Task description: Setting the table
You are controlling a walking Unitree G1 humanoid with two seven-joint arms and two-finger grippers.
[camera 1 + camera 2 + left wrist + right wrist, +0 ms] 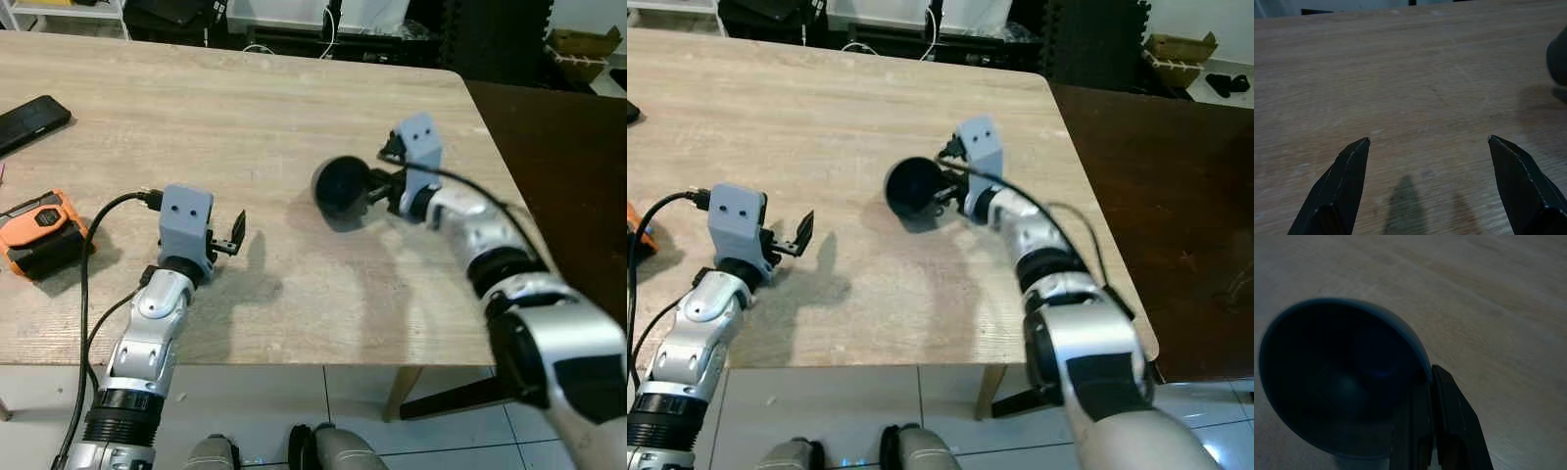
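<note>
A dark blue bowl (341, 186) hangs tilted just above the wooden table (245, 127), right of its middle. My right gripper (378, 188) is shut on the bowl's rim; in the right wrist view a black finger (1457, 418) pinches the rim of the bowl (1337, 387). My left gripper (235, 235) hovers open over bare wood near the table's front left, well apart from the bowl. Its two black fingertips (1354, 161) spread wide in the left wrist view, and the bowl's edge (1558, 56) shows beyond them.
An orange and black device (39, 230) lies at the table's left edge, with a black cable (93, 255) running past it to my left arm. A black phone (31, 121) lies farther back on the left. The table's right edge borders a dark brown surface (568, 176).
</note>
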